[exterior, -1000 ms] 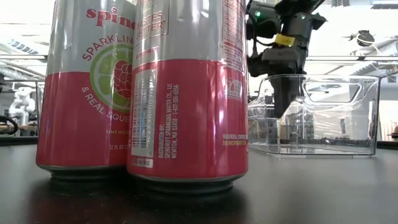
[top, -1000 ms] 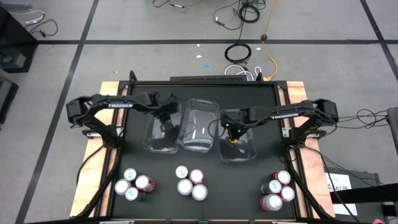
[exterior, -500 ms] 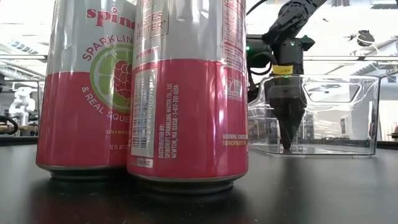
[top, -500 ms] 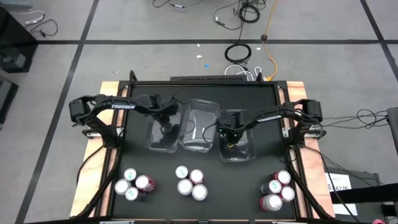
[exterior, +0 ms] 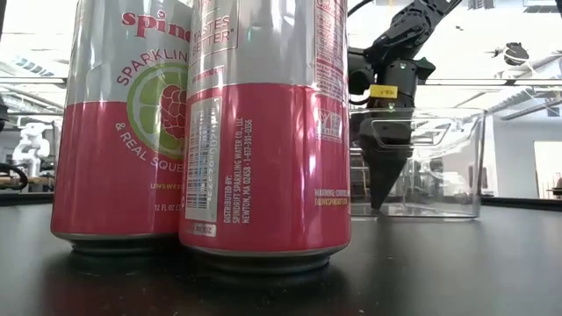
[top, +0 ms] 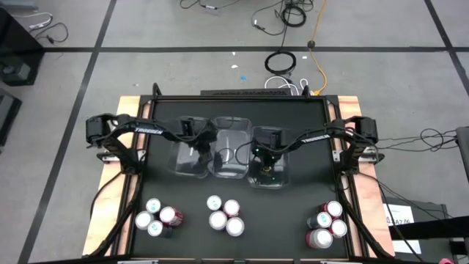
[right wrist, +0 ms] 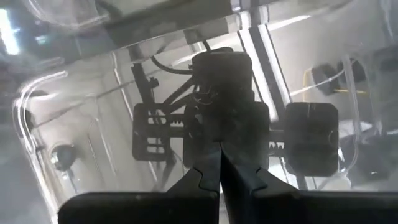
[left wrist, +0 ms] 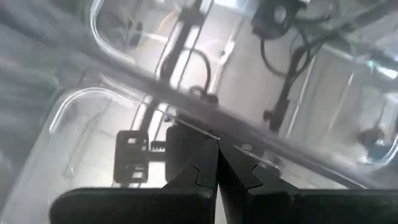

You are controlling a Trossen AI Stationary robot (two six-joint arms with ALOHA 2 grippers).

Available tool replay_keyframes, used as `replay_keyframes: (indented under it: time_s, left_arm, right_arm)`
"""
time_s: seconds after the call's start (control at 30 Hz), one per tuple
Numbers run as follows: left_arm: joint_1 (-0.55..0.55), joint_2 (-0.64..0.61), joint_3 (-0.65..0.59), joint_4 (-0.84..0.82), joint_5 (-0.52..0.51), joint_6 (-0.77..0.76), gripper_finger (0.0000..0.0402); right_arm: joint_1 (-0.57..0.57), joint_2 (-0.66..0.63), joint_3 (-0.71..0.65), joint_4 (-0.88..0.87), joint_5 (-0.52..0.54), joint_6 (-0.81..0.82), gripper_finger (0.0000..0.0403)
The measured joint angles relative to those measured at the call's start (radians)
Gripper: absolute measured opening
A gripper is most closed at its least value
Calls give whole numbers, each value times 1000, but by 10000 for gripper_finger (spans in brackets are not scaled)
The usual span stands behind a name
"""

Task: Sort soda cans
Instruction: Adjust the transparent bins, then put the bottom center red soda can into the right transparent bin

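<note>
Your black table (top: 234,110) carries three clear bins side by side at its middle: left bin (top: 189,155), middle bin (top: 229,154) and right bin (top: 270,167). Your left pincer (top: 196,149) dips into the left bin, fingers pressed together, empty. Your right pincer (top: 268,163) stands in the right bin, likewise pinched closed, empty. The soda cans (top: 223,215) stand in three clusters along the near edge.

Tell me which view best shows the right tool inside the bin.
Low view: the right tool, shut, points down into the clear bin, tip at its floor. High view shows it from above over that bin, depth unclear. Right wrist view shows the shut fingers against plastic.
</note>
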Motion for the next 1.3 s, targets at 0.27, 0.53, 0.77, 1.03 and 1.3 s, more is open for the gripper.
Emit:
replay_keyframes:
  time_s: [0.27, 0.53, 0.77, 1.03, 1.3]
  left_arm:
    - [-29, 1, 2, 125, 36, -76, 11]
    - [-57, 1, 27, 112, 48, -132, 11]
    - [-90, 1, 45, 109, 51, -141, 11]
    - [-90, 0, 47, 54, 28, -155, 11]
    - [-68, -18, 47, 14, 25, -156, 11]
  right_arm:
    - [-17, 3, 84, 2, 8, -135, 0]
    - [-36, 3, 107, -46, 7, -214, 0]
    - [-37, 1, 107, -48, 6, -317, 0]
    - [-36, 1, 107, -39, 9, -254, 0]
    - [-43, -1, 183, -223, 8, -181, 0]
